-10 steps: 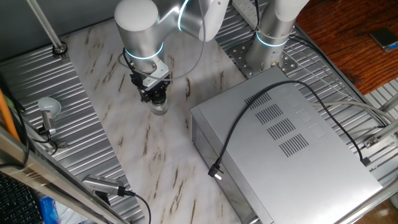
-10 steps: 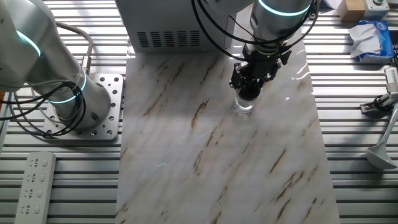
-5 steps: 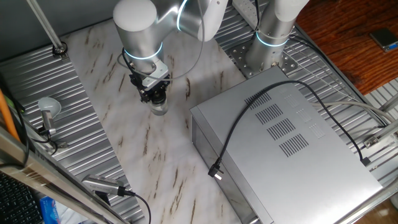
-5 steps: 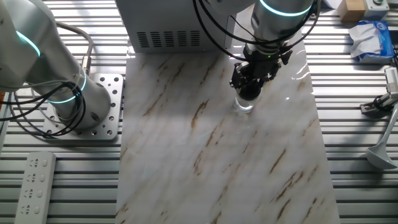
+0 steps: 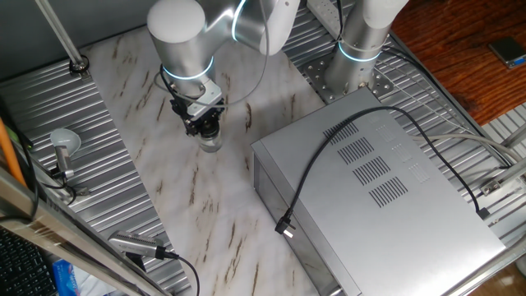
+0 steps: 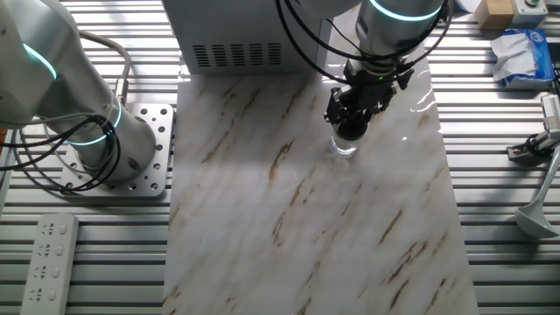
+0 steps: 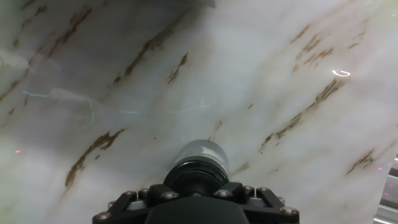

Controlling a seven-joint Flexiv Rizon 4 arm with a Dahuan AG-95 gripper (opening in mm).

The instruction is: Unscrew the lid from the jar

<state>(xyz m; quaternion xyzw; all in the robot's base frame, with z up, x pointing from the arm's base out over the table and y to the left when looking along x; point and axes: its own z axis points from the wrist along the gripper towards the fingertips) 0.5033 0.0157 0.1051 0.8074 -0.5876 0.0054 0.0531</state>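
The gripper (image 5: 205, 128) pinches the lid (image 7: 196, 175) atop the jar (image 5: 211, 144), which stands on the marble table (image 6: 306, 227) just beside the grey metal box (image 5: 370, 197); nothing stands between them.

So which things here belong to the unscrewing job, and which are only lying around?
Belong to the job:
- small round dark lid
- tiny clear cylindrical jar
- black two-finger gripper, down on the lid

Lying about:
- large grey metal box
- black cable
- grey ladle with a long handle
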